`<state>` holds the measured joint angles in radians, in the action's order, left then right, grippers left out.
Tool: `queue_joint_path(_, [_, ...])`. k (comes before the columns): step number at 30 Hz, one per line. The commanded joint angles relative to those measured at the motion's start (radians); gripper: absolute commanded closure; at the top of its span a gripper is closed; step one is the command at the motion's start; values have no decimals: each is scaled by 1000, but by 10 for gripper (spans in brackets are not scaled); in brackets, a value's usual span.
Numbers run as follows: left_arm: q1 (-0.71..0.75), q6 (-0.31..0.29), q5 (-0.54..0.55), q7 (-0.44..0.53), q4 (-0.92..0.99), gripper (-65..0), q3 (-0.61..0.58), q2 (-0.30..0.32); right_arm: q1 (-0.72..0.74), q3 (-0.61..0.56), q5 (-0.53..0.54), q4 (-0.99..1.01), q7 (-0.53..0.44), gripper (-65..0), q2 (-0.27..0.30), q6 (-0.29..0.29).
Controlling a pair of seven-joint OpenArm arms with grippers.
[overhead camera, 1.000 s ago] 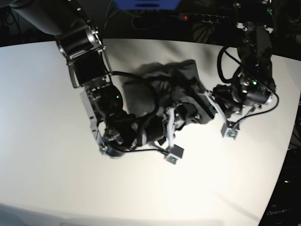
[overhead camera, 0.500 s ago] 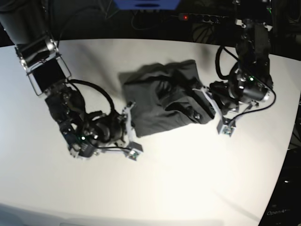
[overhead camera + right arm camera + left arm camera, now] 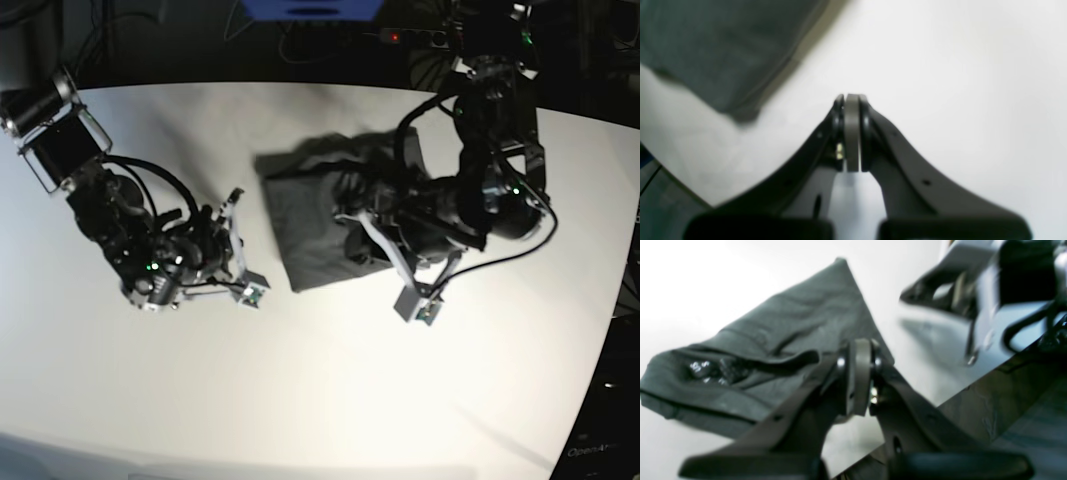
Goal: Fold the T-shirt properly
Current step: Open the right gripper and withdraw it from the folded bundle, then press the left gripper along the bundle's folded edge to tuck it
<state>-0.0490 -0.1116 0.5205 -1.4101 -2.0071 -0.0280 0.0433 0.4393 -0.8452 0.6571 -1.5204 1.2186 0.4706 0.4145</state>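
Note:
The dark grey T-shirt (image 3: 310, 225) lies in a rough folded rectangle at the table's middle, wrinkled on its right side. My left gripper (image 3: 348, 214) hangs over the shirt's right half. In the left wrist view it (image 3: 858, 346) is shut, pads pressed together with no cloth seen between them, and the T-shirt (image 3: 773, 340) spreads out beyond it. My right gripper (image 3: 232, 205) sits left of the shirt, apart from it. In the right wrist view it (image 3: 851, 100) is shut over bare table, with a corner of the T-shirt (image 3: 723, 50) at the upper left.
The white table (image 3: 330, 390) stretches wide in front of the shirt. Its far edge meets a dark background with cables and a power strip (image 3: 425, 38). A blurred grey and black arm part (image 3: 990, 296) fills the upper right of the left wrist view.
My right arm has pulled back to the left, off the shirt, and its gripper has shut empty. My left arm has swung in over the shirt's right half. The shirt now lies flatter.

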Motion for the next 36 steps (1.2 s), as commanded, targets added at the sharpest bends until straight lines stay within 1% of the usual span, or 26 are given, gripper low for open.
queue_joint_path(1, [-21, 0, 11, 14, -13, -29, 1, -7, 23, 10, 2, -16, -18, -1, 9, -1])
queue_joint_path(5, [-15, 2, 10, 14, 22, -29, 0, -10, -3, 10, 2, -18, -24, -1, 4, -1])
queue_joint_path(11, [1, 5, 3, 91, 139, -29, 0, -20, -23, 10, 2, -18, -52, -1, 3, -1])
queue_joint_path(12, [1, 33, -7, 102, 157, -29, 0, -36, -24, 10, 2, -16, -53, -1, 3, -1])
queue_joint_path(14, [1, 108, -30, 119, 174, -29, -8, -72, -24, 10, 2, -16, -58, -1, 3, -1])
queue_joint_path(17, [-5, 165, -35, 122, 173, -29, -88, -95, -26, 11, 2, -18, -58, -1, 3, -1])
queue_joint_path(19, [-9, 221, -35, 137, 174, -29, -135, -107, -33, 11, 2, -16, -58, -1, 3, -1])
queue_joint_path(21, [-9, 296, -35, 157, 179, -29, -151, -135, -38, 11, 2, -18, -58, -1, 3, -1])
queue_joint_path(24, [-9, 407, -30, 153, 185, -29, -152, -164, -40, 11, 2, -18, -58, -1, 3, -1])
queue_joint_path(28, [-2, 487, -30, 153, 185, -29, -152, -165, -40, 16, 2, -18, -58, -1, 3, -1])
queue_joint_path(34, [-7, 557, -35, 165, 228, -29, -152, -164, -40, 16, 2, -18, -58, -1, 3, -1])
queue_joint_path(36, [-9, 573, -35, 167, 259, -29, -152, -164, -40, 16, 2, -18, -58, -1, 1, -1])
